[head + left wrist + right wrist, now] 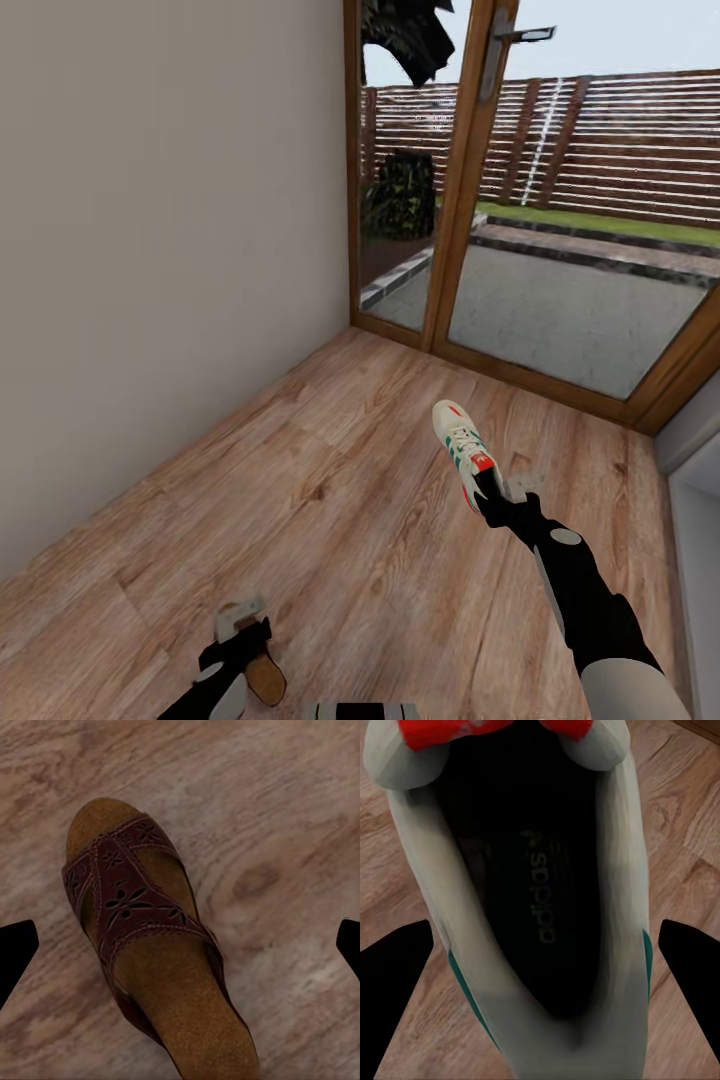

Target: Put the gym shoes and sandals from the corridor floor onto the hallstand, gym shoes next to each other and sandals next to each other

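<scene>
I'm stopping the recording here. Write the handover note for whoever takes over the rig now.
Left gripper: jaws open, straddling a sandal lying on the corridor floor, not touching it.
Right gripper: jaws close on either side of a gym shoe at its heel end; whether they are gripping it cannot be told.
Done: nothing confirmed as placed.
Left: secure both, carry them to the hallstand, and pair each with its mate. The state of the other gym shoe and sandal cannot be told here.

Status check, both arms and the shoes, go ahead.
Left gripper open over brown leather sandal. Right gripper partly closed around cream-white green-striped sneaker. Wood floor, nothing blocking.
</scene>
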{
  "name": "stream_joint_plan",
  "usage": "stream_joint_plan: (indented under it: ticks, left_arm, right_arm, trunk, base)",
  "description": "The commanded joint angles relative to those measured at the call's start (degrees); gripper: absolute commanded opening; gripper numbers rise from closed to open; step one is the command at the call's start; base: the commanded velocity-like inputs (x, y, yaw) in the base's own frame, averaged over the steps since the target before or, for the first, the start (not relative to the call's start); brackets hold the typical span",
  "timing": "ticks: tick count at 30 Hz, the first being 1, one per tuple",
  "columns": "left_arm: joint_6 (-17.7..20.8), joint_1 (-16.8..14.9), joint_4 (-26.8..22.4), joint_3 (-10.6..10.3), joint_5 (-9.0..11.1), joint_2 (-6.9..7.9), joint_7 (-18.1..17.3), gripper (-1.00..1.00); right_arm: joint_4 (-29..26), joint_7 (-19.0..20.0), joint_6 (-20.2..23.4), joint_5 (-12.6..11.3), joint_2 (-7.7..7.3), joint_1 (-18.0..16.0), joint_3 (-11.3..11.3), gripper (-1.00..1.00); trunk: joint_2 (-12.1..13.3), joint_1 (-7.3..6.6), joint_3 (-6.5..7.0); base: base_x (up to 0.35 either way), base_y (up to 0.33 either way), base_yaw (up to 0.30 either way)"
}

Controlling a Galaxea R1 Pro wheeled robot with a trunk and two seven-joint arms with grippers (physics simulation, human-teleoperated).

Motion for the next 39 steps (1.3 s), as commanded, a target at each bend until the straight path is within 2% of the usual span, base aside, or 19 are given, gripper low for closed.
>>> stream_joint_plan:
  ticks: [1,6,8,9,13,20,29,31,32,34,39]
  left_arm:
    - [-0.2,0.0,0.0,-0.1,0.6,-0.19,0.3,1.00]
    - [0.1,-0.1,-0.6,-0.1,1.8,-1.95,2.0,1.00]
    - [0.1,-0.2,-0.6,-0.1,2.4,-2.29,2.1,1.00]
    - [0.2,-0.2,-0.7,-0.2,3.3,-2.90,2.2,1.00]
    - [0.2,-1.0,-0.9,-0.2,4.1,-3.92,2.4,1.00]
    - [0.0,-1.3,-0.8,0.0,4.4,-3.93,2.5,1.00]
    - [-0.4,-0.9,-0.8,0.3,4.5,-3.51,2.6,1.00]
    - [-0.5,-0.8,-0.8,0.9,4.5,-3.48,2.6,1.00]
    - [-0.6,-0.7,-0.7,3.7,4.5,-3.46,2.6,1.00]
    - [-0.7,-0.7,-0.7,6.0,4.5,-3.45,2.6,1.00]
    - [-0.7,-0.8,-0.8,8.6,4.4,-3.52,2.5,1.00]
  right_arm:
    - [-0.1,0.5,0.2,0.5,0.03,0.0,-0.2,-1.00]
    - [-0.1,0.5,0.2,0.5,0.03,0.0,-0.2,-1.00]
    - [-0.1,0.5,0.2,0.5,0.03,0.0,-0.2,-1.00]
    - [-0.1,0.5,0.2,0.6,0.03,0.0,-0.3,-1.00]
    - [-0.1,0.5,0.2,0.5,0.03,0.0,-0.3,-1.00]
    - [-0.2,0.5,0.2,0.5,0.03,0.0,-0.3,-1.00]
    - [-0.2,0.5,0.2,0.6,0.03,0.0,-0.3,-1.00]
    - [-0.2,0.5,0.2,0.6,0.03,0.0,-0.3,-1.00]
    - [-0.2,0.5,0.2,0.6,0.03,0.0,-0.3,-1.00]
    - [-0.2,0.5,0.2,0.6,0.03,0.0,-0.3,-1.00]
    - [-0.2,0.5,0.2,0.6,0.03,0.0,-0.3,-1.00]
  trunk:
    - [-0.4,0.21,-0.32]
    - [-2.4,1.31,-1.67]
    - [-2.5,1.36,-2.30]
    - [-2.5,1.39,-2.61]
    - [-2.5,1.49,-3.86]
    - [-2.6,1.67,-6.05]
    - [-2.6,1.67,-6.86]
    - [-2.6,1.67,-7.04]
    - [-2.6,1.67,-7.12]
    - [-2.6,1.67,-7.23]
    - [-2.6,1.67,-7.33]
  base:
    - [0.000,0.000,0.000]
    - [0.000,0.000,0.000]
    - [0.000,0.000,0.000]
    - [0.000,0.000,0.000]
    - [0.000,0.000,0.000]
    - [0.000,0.000,0.000]
    - [0.000,0.000,0.000]
    - [0.000,0.000,0.000]
    - [0.000,0.000,0.000]
    - [0.000,0.000,0.000]
    - [0.000,0.000,0.000]
